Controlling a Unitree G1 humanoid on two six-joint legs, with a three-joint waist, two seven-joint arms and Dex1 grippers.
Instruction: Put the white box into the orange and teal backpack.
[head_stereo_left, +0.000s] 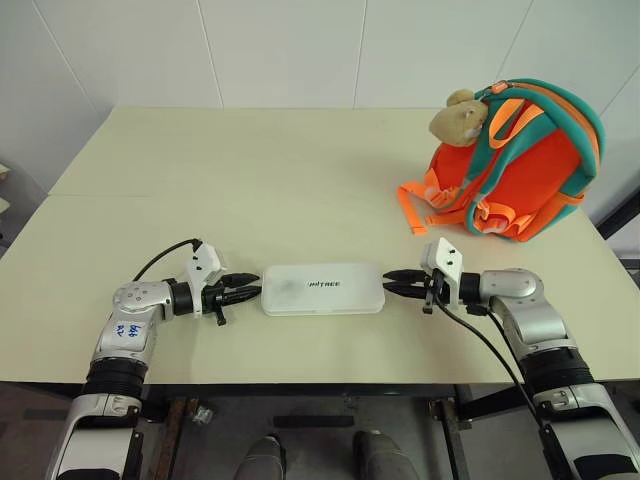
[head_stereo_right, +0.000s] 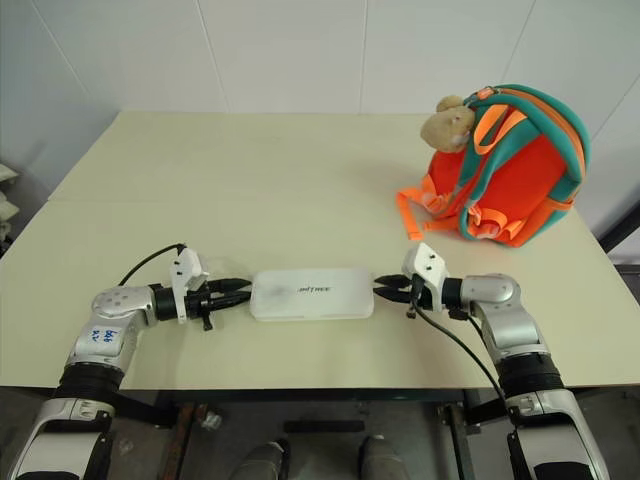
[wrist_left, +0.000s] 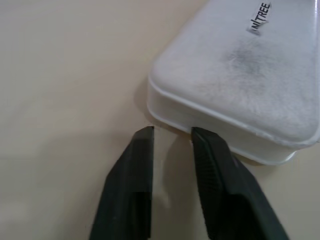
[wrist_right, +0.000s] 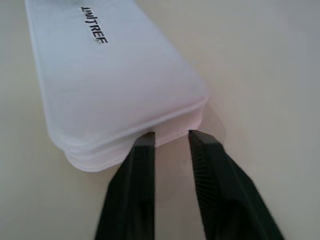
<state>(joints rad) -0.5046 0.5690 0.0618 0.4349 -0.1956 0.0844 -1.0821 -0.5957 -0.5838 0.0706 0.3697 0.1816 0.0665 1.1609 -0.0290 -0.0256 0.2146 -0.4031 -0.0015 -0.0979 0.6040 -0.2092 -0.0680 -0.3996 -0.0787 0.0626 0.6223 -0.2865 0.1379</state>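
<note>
**White box lies crosswise between the two pincers, one at each short end**

The flat, elongated white plastic box (head_stereo_left: 323, 289) with rounded corners and small dark lettering at its centre lies flat on the pale cream tabletop (head_stereo_left: 250, 180), near the front edge. Its long axis runs left to right across the robot's front, so each short end faces one arm. The left pincer (head_stereo_left: 243, 290) points inward at the left end, the right pincer (head_stereo_left: 402, 283) points inward at the right end, and both sit about equally close; neither arm has the advantage.

In the left wrist view the two black fingers (wrist_left: 215, 165) stand a little apart, their tips at the box's end wall, one tip just at the rim and the other out over bare tabletop beside the corner. In the right wrist view the fingers (wrist_right: 207, 160) are likewise parted by a narrow gap, tips right at the end edge of the box. Neither pincer grips anything; whether the tips actually touch the plastic I cannot tell.

Both forearms lie low and nearly level over the tabletop, wrists bent inward toward each other.

The small bright-orange backpack with teal trim (head_stereo_left: 520, 165) stands upright at the far right of the tabletop, well apart from the box, a tan plush bear charm (head_stereo_left: 458, 115) at its top. The box likely has to be gripped between a pincer's opened fingers, lifted, and carried far and right.
</note>
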